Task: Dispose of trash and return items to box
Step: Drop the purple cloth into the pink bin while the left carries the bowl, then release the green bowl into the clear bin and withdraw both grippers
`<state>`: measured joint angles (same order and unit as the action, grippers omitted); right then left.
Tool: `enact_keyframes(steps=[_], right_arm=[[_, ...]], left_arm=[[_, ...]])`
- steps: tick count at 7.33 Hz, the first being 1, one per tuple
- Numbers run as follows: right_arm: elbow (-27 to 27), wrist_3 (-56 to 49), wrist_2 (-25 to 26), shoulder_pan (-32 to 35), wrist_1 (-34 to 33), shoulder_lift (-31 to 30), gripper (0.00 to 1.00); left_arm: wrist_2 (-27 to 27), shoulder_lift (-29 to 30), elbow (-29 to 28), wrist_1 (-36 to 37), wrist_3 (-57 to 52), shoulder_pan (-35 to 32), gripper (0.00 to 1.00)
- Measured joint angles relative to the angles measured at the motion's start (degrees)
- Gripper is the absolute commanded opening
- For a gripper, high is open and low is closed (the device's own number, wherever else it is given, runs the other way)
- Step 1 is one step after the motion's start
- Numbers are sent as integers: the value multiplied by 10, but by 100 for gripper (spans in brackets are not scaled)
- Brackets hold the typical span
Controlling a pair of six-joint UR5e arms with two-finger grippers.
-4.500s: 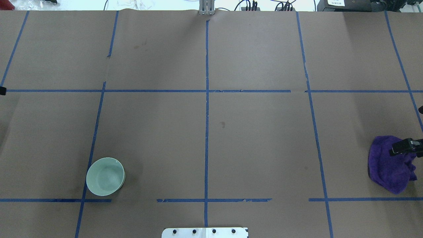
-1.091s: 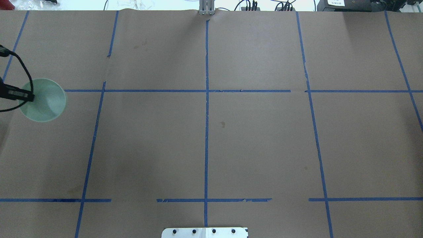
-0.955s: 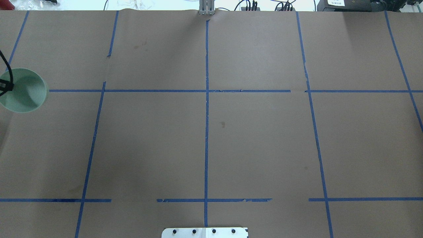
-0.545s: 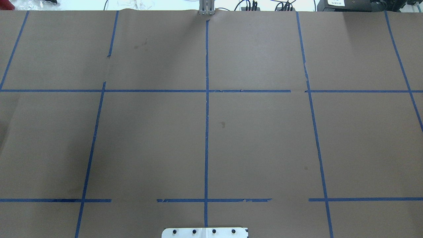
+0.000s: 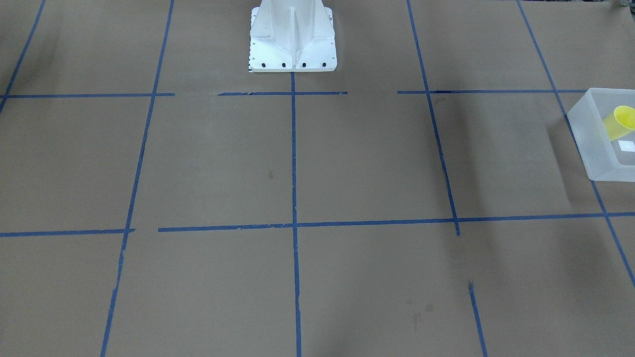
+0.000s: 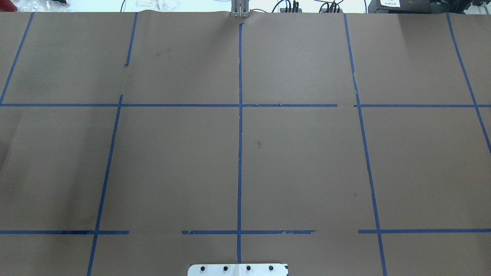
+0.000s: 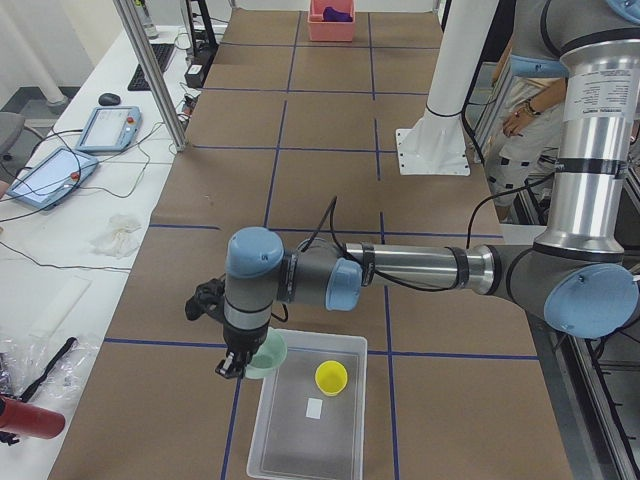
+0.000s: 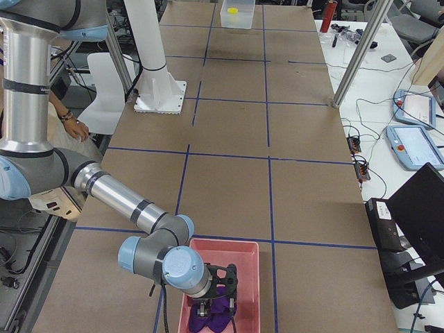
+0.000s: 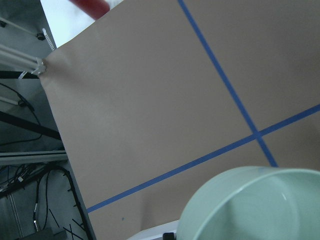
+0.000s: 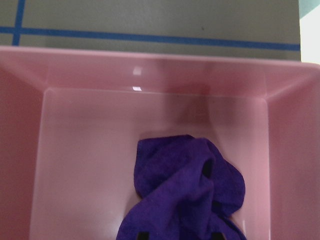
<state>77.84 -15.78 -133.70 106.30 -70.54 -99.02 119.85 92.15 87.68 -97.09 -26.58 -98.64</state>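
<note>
left gripper (image 7: 231, 367) looks to sit at green bowl (image 7: 267, 353) rim over box (image 7: 290, 440) corner; closed on it. right gripper (image 8: 218, 309) down on purple cloth (image 10: 185, 200) in pink bin (image 8: 246, 250); partly open.

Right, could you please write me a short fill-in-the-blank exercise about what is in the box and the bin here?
The cup inside the translucent box is ____. The purple cloth lies in a ____ bin. The bowl at the left gripper is pale ____.
Missing words: yellow; pink; green.
</note>
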Motion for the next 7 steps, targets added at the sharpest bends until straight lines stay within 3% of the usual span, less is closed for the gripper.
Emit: enact_keyframes(steps=[4, 7], right_arm=[[57, 43, -9, -45, -43, 72, 100], [202, 109, -12, -76, -191, 100, 100]], left_arm=[[5, -22, -94, -3, 7, -16, 0], [14, -36, -159, -93, 52, -15, 0]])
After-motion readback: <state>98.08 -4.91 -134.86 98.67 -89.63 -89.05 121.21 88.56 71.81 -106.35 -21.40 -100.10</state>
